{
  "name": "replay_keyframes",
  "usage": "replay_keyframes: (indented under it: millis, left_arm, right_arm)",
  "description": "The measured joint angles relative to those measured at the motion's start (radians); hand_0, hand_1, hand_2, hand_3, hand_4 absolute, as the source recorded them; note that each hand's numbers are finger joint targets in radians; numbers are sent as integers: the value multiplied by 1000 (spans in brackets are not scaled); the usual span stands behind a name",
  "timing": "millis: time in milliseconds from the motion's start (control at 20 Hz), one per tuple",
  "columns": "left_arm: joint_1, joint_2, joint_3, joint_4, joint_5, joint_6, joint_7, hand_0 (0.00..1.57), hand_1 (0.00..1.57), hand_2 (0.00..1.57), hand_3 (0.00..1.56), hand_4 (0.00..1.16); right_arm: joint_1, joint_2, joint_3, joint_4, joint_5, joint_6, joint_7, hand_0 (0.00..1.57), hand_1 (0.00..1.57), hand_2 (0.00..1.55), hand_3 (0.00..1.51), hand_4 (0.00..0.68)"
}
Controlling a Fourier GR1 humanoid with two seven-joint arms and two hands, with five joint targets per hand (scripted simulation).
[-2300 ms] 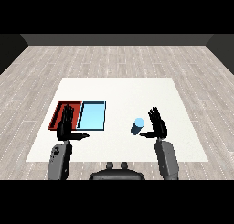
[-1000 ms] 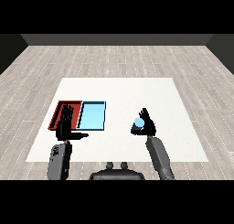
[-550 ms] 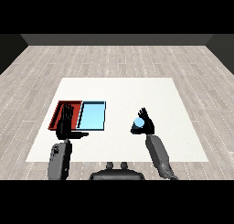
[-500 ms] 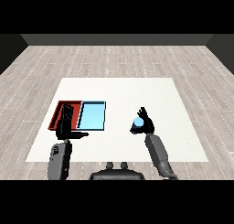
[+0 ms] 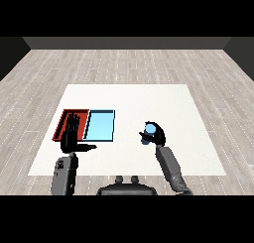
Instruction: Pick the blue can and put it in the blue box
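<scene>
1. My right hand (image 5: 155, 133) is curled around the small blue cylindrical can (image 5: 147, 136), out on the white table (image 5: 149, 95).
2. The light blue tray (image 5: 99, 126) lies off to its left; that's my heading.
3. My left hand (image 5: 70, 138) is fingers-straight, over the red tray (image 5: 63, 124).

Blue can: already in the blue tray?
No, the can is right of the blue tray, over the table with the right hand curled round it.
</scene>
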Motion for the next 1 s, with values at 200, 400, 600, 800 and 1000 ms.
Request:
replay_keyframes:
  millis: [200,400,600,800,1000]
  left_arm:
    - [0,-5,-5,11,-5,-1,-13,0,0,0,0,0]
    - [-32,3,5,41,-11,6,-14,0,0,0,0,0]
    - [-31,3,-13,81,-40,-3,-49,0,0,0,0,0]
    - [-9,-9,-60,42,-54,-12,-11,0,0,0,0,0]
    - [-24,-33,-110,49,-81,-1,38,0,0,0,0,0]
  right_arm:
    - [-16,0,14,9,48,-71,19,1496,1496,1480,1436,617]
    - [-21,-2,19,-1,66,-97,27,1488,1488,1466,1414,637]
    - [-27,-24,32,-90,95,-114,98,1426,1426,1450,1400,624]
    - [-27,-48,55,-200,132,-133,167,1432,1432,1449,1399,623]
    - [-24,-84,74,-306,170,-133,216,1440,1440,1449,1398,615]
